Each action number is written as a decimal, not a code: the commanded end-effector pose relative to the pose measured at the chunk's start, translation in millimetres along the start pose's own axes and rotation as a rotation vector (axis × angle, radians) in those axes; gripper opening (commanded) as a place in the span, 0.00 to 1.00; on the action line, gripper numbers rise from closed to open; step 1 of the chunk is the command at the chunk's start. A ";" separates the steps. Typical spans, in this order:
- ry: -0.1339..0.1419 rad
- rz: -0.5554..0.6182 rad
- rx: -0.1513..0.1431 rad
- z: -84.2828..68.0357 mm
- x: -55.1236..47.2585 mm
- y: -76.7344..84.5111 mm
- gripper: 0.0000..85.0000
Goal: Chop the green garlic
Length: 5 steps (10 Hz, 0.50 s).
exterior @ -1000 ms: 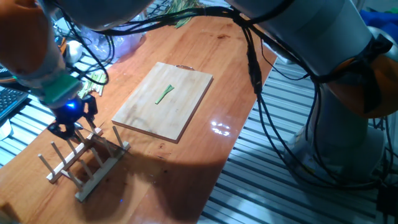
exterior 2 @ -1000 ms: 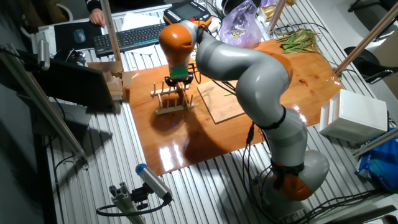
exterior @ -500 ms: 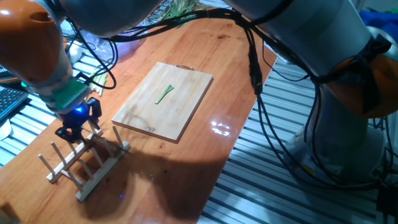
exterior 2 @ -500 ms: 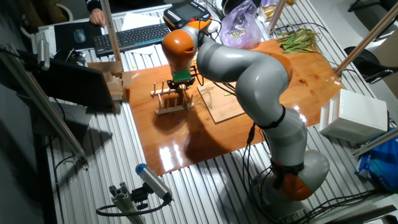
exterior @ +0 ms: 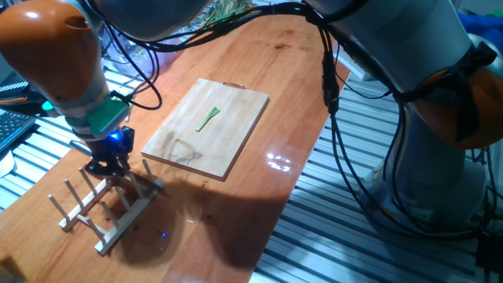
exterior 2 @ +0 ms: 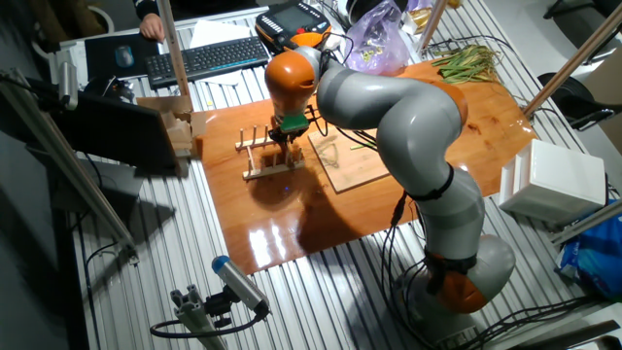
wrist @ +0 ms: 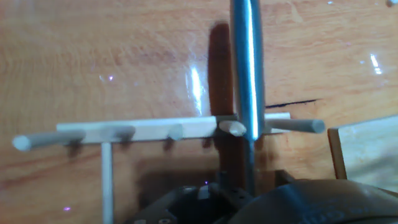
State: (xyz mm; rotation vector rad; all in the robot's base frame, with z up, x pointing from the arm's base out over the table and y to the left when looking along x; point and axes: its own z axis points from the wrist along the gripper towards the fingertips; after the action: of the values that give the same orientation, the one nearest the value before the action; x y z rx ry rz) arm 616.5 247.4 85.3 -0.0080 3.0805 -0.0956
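Note:
The green garlic is one thin bright-green forked stalk lying on the wooden cutting board, which also shows in the other fixed view. My gripper hangs over the far end of a wooden peg rack, to the left of the board and well apart from the stalk. In the hand view a steel knife handle runs straight out from the gripper over the rack. The fingers are still closing on the knife.
A bunch of long leafy greens and a purple bag lie at the table's far end. A keyboard and a cardboard box stand beyond the rack. The table's edge runs close to the rack.
The gripper has moved right along the rack toward the cutting board, not yet carrying the knife. The stalk and board have not moved.

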 end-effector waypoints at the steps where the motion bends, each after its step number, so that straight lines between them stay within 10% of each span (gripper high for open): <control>1: 0.004 -0.010 0.008 -3.6 0.1 1.1 0.00; 5: 0.001 -0.005 0.007 -23.0 0.1 6.6 0.00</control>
State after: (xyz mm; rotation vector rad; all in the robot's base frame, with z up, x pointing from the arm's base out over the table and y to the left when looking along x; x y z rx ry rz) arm 614.8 254.8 108.4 -0.0153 3.0826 -0.1126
